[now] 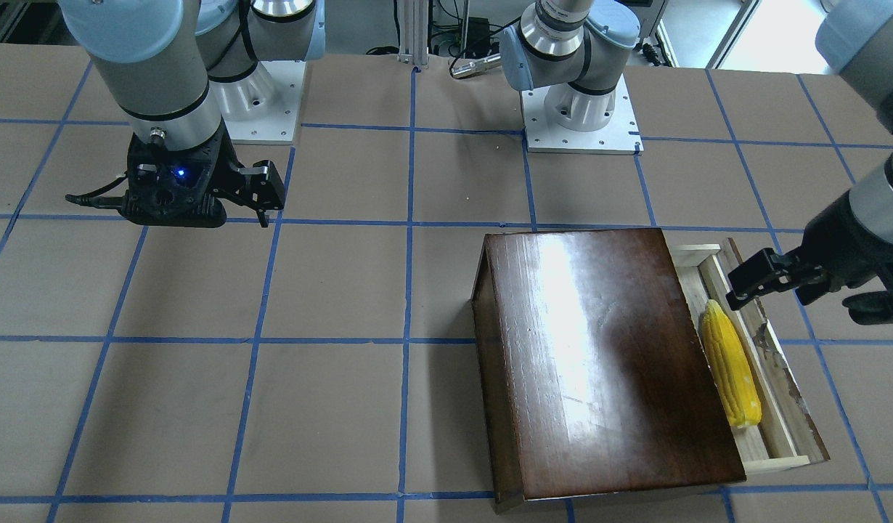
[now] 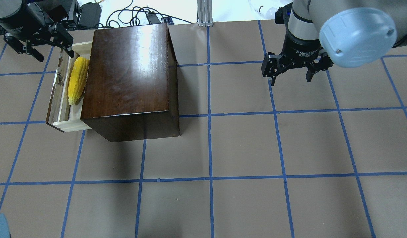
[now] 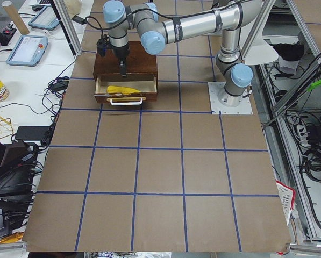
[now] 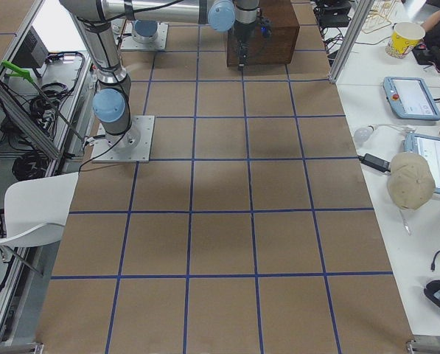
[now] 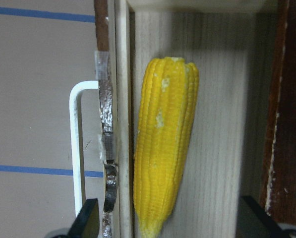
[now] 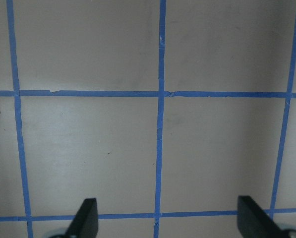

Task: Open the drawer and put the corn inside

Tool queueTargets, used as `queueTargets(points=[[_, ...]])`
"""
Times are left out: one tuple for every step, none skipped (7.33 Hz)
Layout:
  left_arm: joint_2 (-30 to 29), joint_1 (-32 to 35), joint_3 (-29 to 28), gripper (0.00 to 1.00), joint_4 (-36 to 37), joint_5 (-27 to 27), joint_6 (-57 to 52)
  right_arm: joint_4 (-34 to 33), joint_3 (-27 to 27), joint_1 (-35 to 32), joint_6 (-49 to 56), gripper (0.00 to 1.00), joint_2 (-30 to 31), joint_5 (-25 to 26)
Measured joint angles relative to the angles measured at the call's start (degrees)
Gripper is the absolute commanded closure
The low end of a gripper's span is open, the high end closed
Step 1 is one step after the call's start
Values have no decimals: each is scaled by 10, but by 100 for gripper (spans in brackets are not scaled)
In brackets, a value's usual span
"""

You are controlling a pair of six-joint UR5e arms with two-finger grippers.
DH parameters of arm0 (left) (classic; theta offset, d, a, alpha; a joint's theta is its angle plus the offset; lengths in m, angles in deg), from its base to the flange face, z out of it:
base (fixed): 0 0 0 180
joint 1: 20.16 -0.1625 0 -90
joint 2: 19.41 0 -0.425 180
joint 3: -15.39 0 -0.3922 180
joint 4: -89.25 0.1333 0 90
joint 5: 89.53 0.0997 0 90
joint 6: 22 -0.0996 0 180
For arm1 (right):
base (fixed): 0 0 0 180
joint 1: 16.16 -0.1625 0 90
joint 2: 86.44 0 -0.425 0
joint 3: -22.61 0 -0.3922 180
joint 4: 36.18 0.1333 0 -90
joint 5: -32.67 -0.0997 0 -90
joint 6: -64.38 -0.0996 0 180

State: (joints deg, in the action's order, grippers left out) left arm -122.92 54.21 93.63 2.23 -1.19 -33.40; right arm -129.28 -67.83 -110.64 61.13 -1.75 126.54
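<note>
The drawer (image 2: 72,125) of the dark-brown box (image 2: 130,66) is pulled out toward the table's left end. The yellow corn (image 2: 77,79) lies flat inside it, along the front panel. It also shows in the front view (image 1: 730,370) and in the left wrist view (image 5: 165,148), on the drawer's pale floor (image 5: 222,124). My left gripper (image 2: 56,56) hovers open and empty above the drawer's far end, its fingertips (image 5: 88,220) spread on either side of the corn's tip. My right gripper (image 2: 289,79) is open and empty over bare table, far from the box.
A white handle (image 5: 77,148) sticks out from the drawer's worn front panel (image 1: 788,385). The brown table (image 2: 243,145) carries a blue tape grid. Both arm bases (image 1: 581,109) stand at the robot's edge of the table.
</note>
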Motion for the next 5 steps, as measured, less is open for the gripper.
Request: queueTargets(points=[[21, 34, -2, 0, -6, 1, 18, 0, 0, 0, 0, 0, 0, 0], [41, 68, 0, 0, -9, 7, 40, 0, 0, 0, 0, 0, 0, -1], [61, 100, 4, 0, -15, 25, 56, 0, 0, 0, 0, 0, 0, -2], [78, 128, 12, 0, -22, 46, 69, 0, 0, 0, 0, 0, 0, -2], [93, 151, 25, 0, -26, 58, 86, 0, 0, 0, 0, 0, 0, -2]])
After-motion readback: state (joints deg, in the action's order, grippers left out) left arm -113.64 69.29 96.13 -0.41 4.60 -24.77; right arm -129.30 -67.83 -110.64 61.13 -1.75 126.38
